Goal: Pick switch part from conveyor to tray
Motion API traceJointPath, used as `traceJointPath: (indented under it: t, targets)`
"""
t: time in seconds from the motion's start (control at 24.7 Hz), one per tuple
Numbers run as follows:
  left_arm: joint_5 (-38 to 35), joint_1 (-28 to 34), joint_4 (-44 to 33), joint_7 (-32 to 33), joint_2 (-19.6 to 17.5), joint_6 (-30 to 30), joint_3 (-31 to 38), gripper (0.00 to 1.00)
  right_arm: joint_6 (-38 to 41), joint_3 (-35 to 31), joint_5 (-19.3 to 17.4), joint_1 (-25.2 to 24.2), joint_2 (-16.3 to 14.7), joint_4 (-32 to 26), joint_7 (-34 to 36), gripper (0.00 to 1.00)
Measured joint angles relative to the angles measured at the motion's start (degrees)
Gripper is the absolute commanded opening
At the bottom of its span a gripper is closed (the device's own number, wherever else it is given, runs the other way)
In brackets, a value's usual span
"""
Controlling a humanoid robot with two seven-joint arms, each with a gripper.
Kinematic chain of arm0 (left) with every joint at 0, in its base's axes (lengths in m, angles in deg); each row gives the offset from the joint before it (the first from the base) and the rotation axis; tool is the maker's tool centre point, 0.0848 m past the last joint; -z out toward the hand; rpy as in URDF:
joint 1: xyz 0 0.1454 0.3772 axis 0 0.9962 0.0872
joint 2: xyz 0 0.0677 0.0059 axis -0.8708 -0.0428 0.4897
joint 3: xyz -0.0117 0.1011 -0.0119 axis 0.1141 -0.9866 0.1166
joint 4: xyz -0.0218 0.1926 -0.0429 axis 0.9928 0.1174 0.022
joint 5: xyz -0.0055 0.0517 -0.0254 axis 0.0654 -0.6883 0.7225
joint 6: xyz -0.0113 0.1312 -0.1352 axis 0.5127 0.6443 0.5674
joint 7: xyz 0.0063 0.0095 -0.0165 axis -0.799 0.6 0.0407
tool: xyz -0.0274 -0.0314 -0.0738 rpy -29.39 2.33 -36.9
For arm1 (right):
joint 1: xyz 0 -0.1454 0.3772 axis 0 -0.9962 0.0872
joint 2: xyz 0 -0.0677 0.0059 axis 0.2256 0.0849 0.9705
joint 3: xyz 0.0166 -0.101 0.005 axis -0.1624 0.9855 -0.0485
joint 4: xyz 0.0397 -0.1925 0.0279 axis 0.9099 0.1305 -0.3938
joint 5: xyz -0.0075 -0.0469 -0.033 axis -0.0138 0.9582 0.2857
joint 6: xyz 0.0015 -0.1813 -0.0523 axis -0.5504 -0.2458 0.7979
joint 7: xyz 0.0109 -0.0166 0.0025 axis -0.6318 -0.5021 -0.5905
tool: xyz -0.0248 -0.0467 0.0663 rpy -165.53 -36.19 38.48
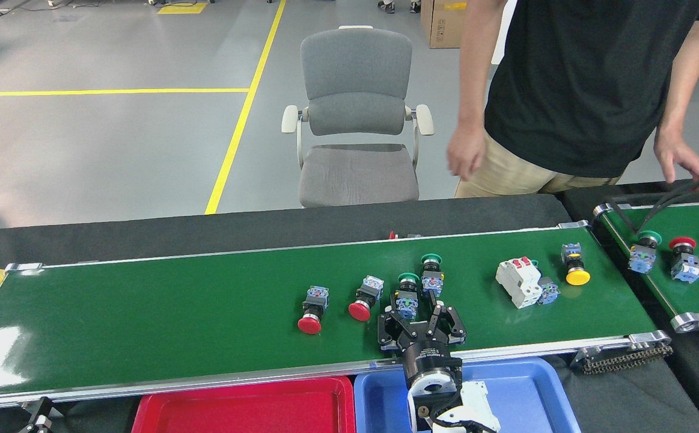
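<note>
1 part shows in the trays so far: the red tray [241, 409] at near left looks bare where visible, and the blue tray [523, 397] at near right has a white breaker in it. Along the conveyor [145, 313], from left to right, lie 2 red-capped switches [312, 308] [364, 296], 2 green-capped switches [407, 295] [431, 275], a white breaker [518, 282] and a yellow-capped switch [575, 266]. My right claw [422, 317] hangs over the belt's near edge, its fingers closing on the nearer of the 2 green-capped switches. It is still closing on the part, so I judge the lift and drop into a tray are left. My left claw's fingertips show at the near left corner. A person [571, 84] stands at the far right.
</note>
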Motion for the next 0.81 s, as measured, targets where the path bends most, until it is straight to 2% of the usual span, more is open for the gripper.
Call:
traceJointPath:
  t: [0.16,0.32,0.36,0.41,0.45,0.49,0.53,0.65,0.81]
  targets:
    - [0.0,-0.1,-5.7,0.1,0.0,-2.3,-3.8,1.00,1.0,1.5,-0.1,-0.1,-0.1,-2.0,-0.1,0.06]
    - [-0.1,-0.6,-10.4,1.5,0.1,-3.2,-10.3,1.00,5.2,8.2,-0.1,-3.3,-1.0,-10.0,-0.2,0.08]
    - [-0.1,-1.3,-10.7,2.4,0.2,-3.2,-11.8,1.00,7.0,10.6,-0.1,-4.4,-1.9,-12.3,-0.2,0.14]
    - [-0.2,-2.2,-10.7,3.2,0.3,-3.3,-13.4,1.00,9.6,12.6,-0.1,-5.1,-3.0,-13.9,-0.1,0.29]
    - [-0.9,-3.0,-10.8,3.8,0.4,-3.4,-14.7,1.00,12.0,14.2,-0.1,-5.7,-4.0,-15.0,0.1,0.48]
    - [-1.9,-3.7,-10.8,4.3,0.8,-3.3,-15.8,1.00,14.8,15.5,-0.1,-6.2,-4.8,-16.0,0.4,0.78]
    - [-3.2,-4.5,-10.7,4.7,1.4,-2.8,-16.5,1.00,17.4,16.5,0.0,-6.8,-5.1,-16.5,0.8,1.00]
    - [-5.4,-6.3,-10.7,5.2,2.8,-1.8,-17.3,1.00,25.5,17.7,0.0,-8.0,-5.2,-17.1,2.5,0.99]
    - [-6.0,-6.8,-10.4,5.5,2.9,-1.4,-17.5,1.00,30.8,17.3,-0.1,-8.3,-5.2,-17.2,3.2,0.99]
